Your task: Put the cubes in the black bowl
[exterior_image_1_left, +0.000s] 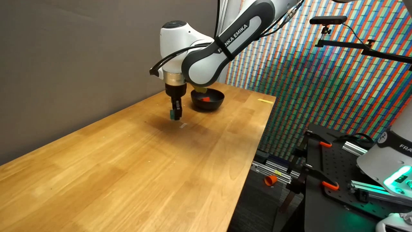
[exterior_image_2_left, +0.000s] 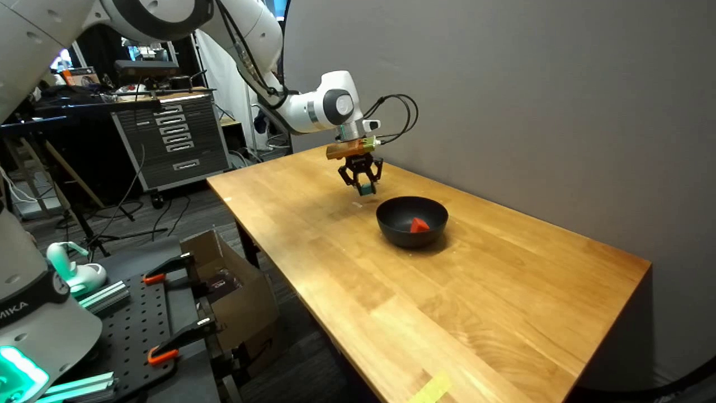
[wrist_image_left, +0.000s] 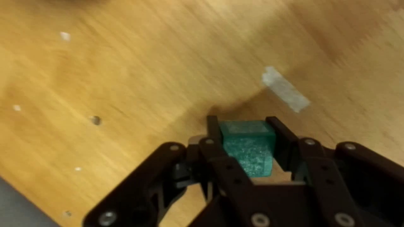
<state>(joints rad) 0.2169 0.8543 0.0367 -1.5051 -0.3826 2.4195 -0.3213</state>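
The green cube (wrist_image_left: pixel 249 151) sits between the fingers of my gripper (wrist_image_left: pixel 242 126) in the wrist view, with a finger on each side. My gripper (exterior_image_1_left: pixel 177 111) is shut on it and appears to hold it a little above the wooden table. The green cube also shows in both exterior views (exterior_image_1_left: pixel 172 114) (exterior_image_2_left: pixel 367 190). The black bowl (exterior_image_2_left: pixel 411 239) stands upright on the table, a short way to the side of my gripper (exterior_image_2_left: pixel 364 182). It shows in both exterior views (exterior_image_1_left: pixel 214 105). The red block (exterior_image_2_left: pixel 419 225) lies inside the bowl, also visible here (exterior_image_1_left: pixel 205 99).
A grey wall (exterior_image_2_left: pixel 503 112) runs along one long edge of the wooden table (exterior_image_1_left: pixel 145 167). A short whitish tape strip (wrist_image_left: pixel 285 90) lies on the table near my gripper. Yellow tape (exterior_image_2_left: pixel 430 389) marks a table corner. The robot's base stands on a separate black table (exterior_image_1_left: pixel 338 209).
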